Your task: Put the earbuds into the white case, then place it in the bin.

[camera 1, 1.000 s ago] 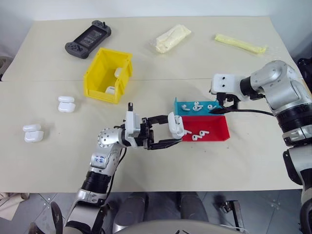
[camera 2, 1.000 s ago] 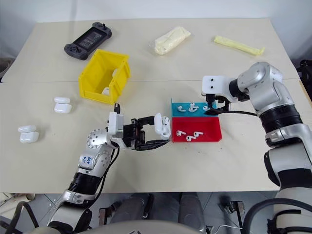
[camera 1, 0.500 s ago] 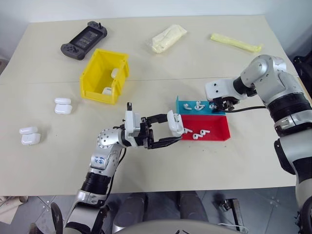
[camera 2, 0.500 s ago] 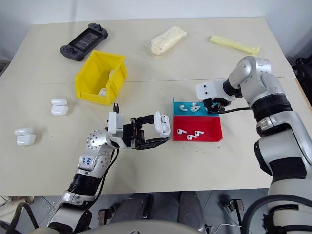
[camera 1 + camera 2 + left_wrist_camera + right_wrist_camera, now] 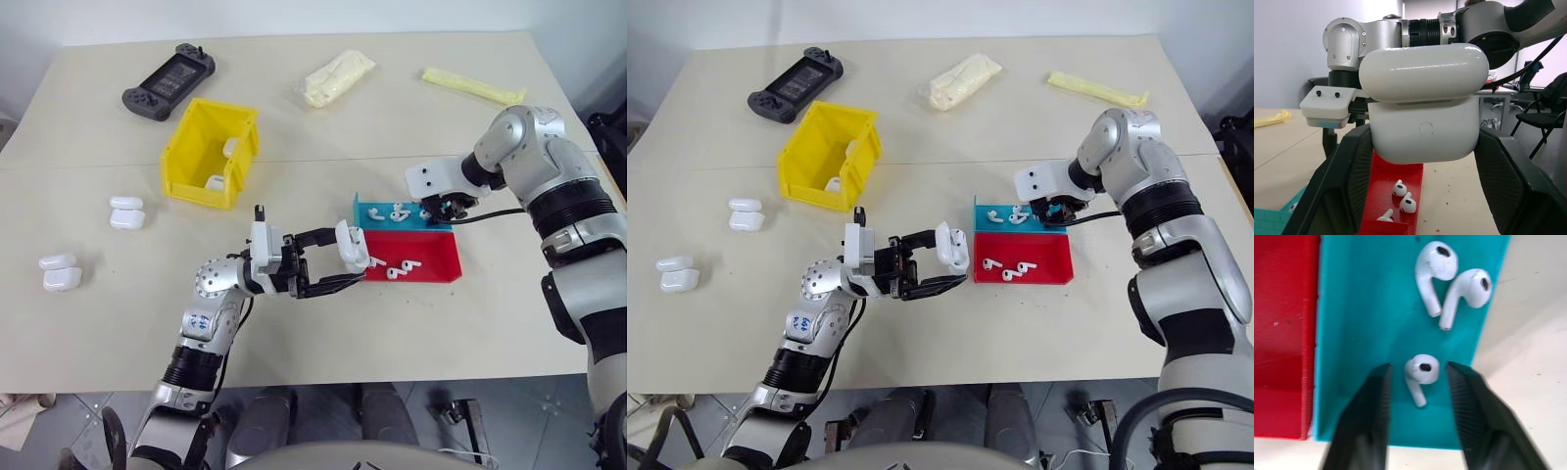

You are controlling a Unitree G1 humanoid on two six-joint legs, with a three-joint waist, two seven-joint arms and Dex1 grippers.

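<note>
A: Where is the small glossy white rounded plastic case sitting right now?

B: The left gripper is holding it up above the counter, jaws clenched on its body, just left of the small red plastic tray. Its lid is standing a little ajar in the left wrist view.

A: And the tiny glossy white earbuds?

B: Four are lying in the small blue plastic tray, which is touching the far side of the red one. Two of them are lying side by side, and another earbud is sitting between the fingers of the right gripper. More are lying in the red tray.

A: Is that gripper gripping it?

B: The jaws are standing apart on either side of the earbud, with gaps showing, so it is not pinched.

A: Where is the bright yellow plastic bin?

B: It is sitting far and to the left, well apart from both trays, with white cases showing inside.

A: Anything else on the counter?

B: More white cases are lying at the left, another pair nearer the left edge. A black handheld game console is lying at the far left, with a pale wrapped packet and a long yellow wrapped strip along the far side.
</note>
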